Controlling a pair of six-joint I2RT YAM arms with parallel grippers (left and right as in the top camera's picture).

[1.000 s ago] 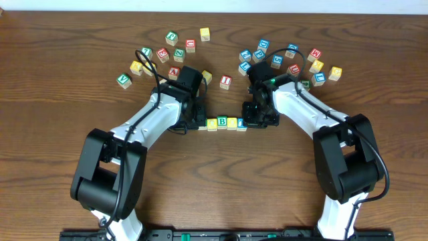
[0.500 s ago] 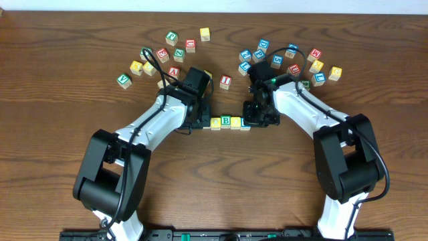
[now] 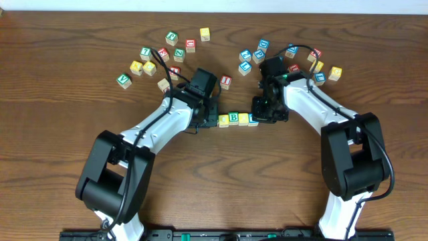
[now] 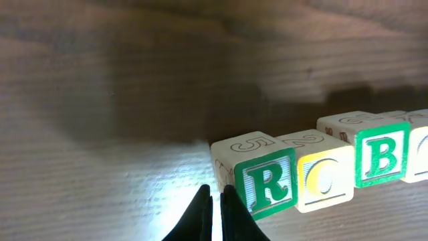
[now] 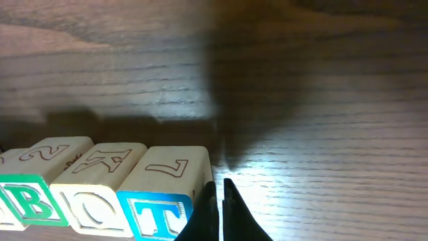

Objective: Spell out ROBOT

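A row of letter blocks (image 3: 234,119) lies mid-table between my two grippers. In the left wrist view the row reads green R (image 4: 265,183), yellow O (image 4: 325,177), green B (image 4: 381,156), then another O at the frame edge. In the right wrist view its other end shows B (image 5: 27,204), O (image 5: 90,204) and blue T (image 5: 155,213). My left gripper (image 4: 216,193) is shut and empty, its tips against the R block's outer side. My right gripper (image 5: 219,185) is shut and empty, its tips against the T block's outer side.
Loose letter blocks lie in two clusters at the back: one at the back left (image 3: 162,55), one at the back right (image 3: 294,59). A red-lettered block (image 3: 226,81) sits alone just behind the row.
The block row and both grippers have shifted to the right and slightly toward the back. The blocks sit as close together as before.
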